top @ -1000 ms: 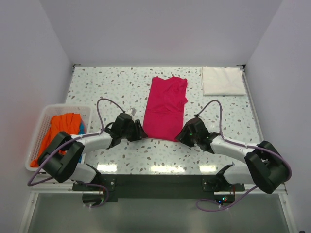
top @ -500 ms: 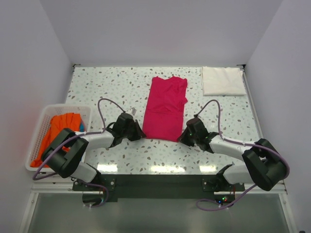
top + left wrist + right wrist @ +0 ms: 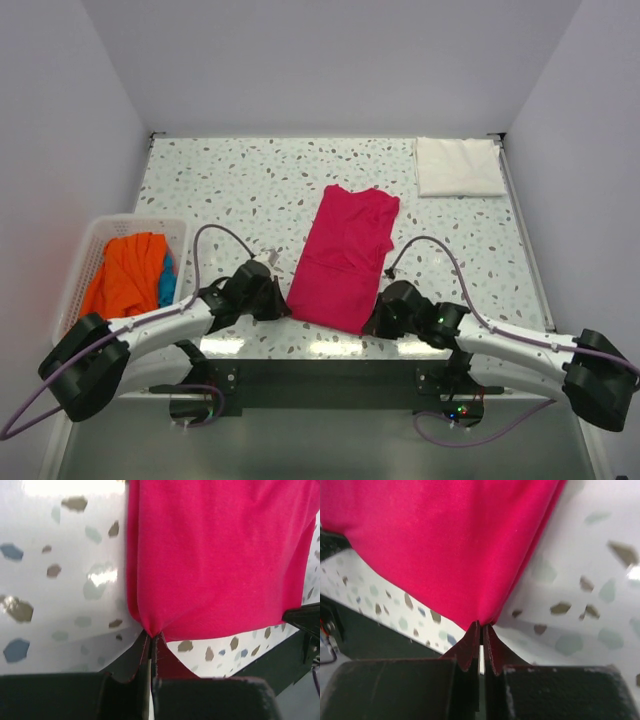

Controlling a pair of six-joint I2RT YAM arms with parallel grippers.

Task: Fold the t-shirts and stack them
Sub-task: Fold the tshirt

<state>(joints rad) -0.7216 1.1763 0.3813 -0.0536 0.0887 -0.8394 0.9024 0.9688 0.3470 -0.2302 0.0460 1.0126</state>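
Down at the counter (image 3: 230, 190) edge, my left claw (image 3: 151, 639) and right claw (image 3: 481, 627) each pinch a corner of the pink shirt (image 3: 345, 250) — uneven pulling could skew it or slip it free.

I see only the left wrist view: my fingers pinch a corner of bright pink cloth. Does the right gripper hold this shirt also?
Observer: Yes, the right gripper is shut on the other near corner of the magenta-pink t-shirt.
Operator: Is any shirt folded already?
Observer: One white t-shirt folded to a rectangle lies at the far right corner of the table.
Operator: Are more shirts waiting?
Observer: An orange t-shirt and a blue one sit in the white slotted plastic basket at the left.
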